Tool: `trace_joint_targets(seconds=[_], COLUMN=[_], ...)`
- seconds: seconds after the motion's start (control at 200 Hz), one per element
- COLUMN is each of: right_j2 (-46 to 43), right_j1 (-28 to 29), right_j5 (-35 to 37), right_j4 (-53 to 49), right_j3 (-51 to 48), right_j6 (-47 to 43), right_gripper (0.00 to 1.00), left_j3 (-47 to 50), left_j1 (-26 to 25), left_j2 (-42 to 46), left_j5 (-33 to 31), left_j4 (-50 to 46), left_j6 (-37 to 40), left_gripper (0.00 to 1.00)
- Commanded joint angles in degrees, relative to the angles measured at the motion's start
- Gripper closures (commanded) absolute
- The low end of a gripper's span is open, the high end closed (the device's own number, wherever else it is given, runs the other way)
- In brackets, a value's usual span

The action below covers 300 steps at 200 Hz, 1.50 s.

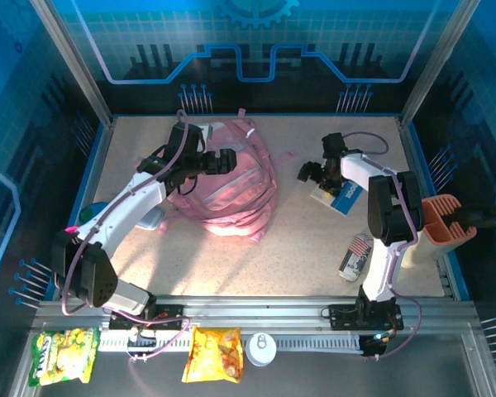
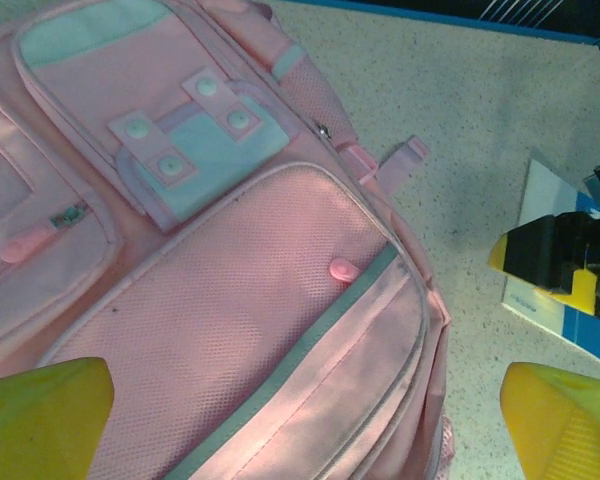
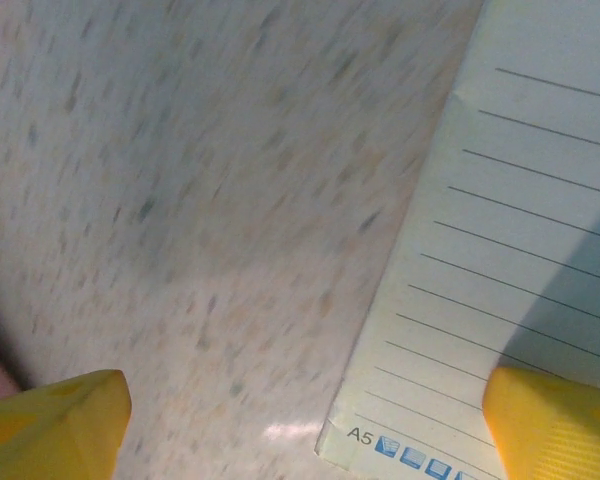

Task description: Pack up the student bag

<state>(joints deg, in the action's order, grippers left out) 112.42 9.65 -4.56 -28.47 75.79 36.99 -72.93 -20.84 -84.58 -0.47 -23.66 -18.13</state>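
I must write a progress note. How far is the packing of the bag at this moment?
Done: nothing seems packed yet; the pockets of the bag look closed. In hand: the right gripper is open over the edge of the notebook, which lies on the table; the left gripper hangs open above the bag. Left: grip the notebook, open the bag, put it inside.

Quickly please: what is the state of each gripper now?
Left gripper: open, empty, above the student bag.
Right gripper: open, empty, over the edge of the notebook.
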Motion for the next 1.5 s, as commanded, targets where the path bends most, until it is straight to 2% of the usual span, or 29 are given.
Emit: trace_joint_targets(seconds=[0.0, 0.27, 0.34, 0.5, 0.62, 0.76, 0.94, 1.161, 1.256, 1.356, 1.416, 1.496], right_j2=[-1.6, -9.2, -11.1, -17.1, -21.4, -23.6, -24.5, -22.4, -21.2, -19.7, -19.0, -18.1], right_j1=[4.5, 12.1, 11.9, 7.7, 4.4, -0.2, -3.7, -5.4, -6.0, -6.2, -6.3, -6.3], right_j5=[-5.6, -9.6, -9.7, -7.2, -4.2, -2.6, -2.3, -2.9, -3.7, -4.5, -4.7, -4.5], right_j4=[-3.1, -0.9, -0.8, -1.1, 0.7, 1.5, 1.5, 2.1, 2.8, 3.4, 3.8, 4.0], right_j3=[-4.8, -16.1, -17.1, -15.1, -16.0, -18.4, -20.8, -23.0, -23.6, -23.8, -23.8, -23.8], right_j6=[0.0, -3.0, -5.9, -7.0, -5.5, -3.2, -2.4, -1.9, -1.8, -1.8, -1.8, -1.6], right_gripper=[0.08, 0.15, 0.20, 0.23, 0.27, 0.32, 0.33, 0.40, 0.45, 0.51, 0.52, 0.52], left_j3=[-2.7, -5.1, -6.7, -12.1, -13.6, -17.8, -22.6, -26.5, -28.7, -30.8, -31.9, -32.9], left_j1=[0.5, 0.3, -0.3, -3.1, -6.7, -11.8, -17.8, -21.4, -22.3, -23.0, -23.3, -23.5], left_j2=[-2.1, -6.8, -8.4, -12.3, -14.6, -18.9, -25.4, -32.6, -35.5, -38.4, -40.0, -41.6], left_j5=[4.9, 16.2, 18.8, 21.8, 20.3, 15.0, 10.2, 10.0, 9.6, 8.1, 7.6, 7.0], left_j4=[0.4, 1.7, 1.6, 0.2, -0.2, -4.1, -7.0, -7.5, -8.7, -10.5, -11.4, -11.8], left_j6=[-2.1, -7.9, -9.4, -11.9, -13.8, -16.1, -18.0, -19.7, -19.6, -19.9, -19.9, -20.2], left_gripper=[0.01, 0.01, 0.01, 0.02, 0.04, 0.10, 0.14, 0.21, 0.27, 0.39, 0.46, 0.50])
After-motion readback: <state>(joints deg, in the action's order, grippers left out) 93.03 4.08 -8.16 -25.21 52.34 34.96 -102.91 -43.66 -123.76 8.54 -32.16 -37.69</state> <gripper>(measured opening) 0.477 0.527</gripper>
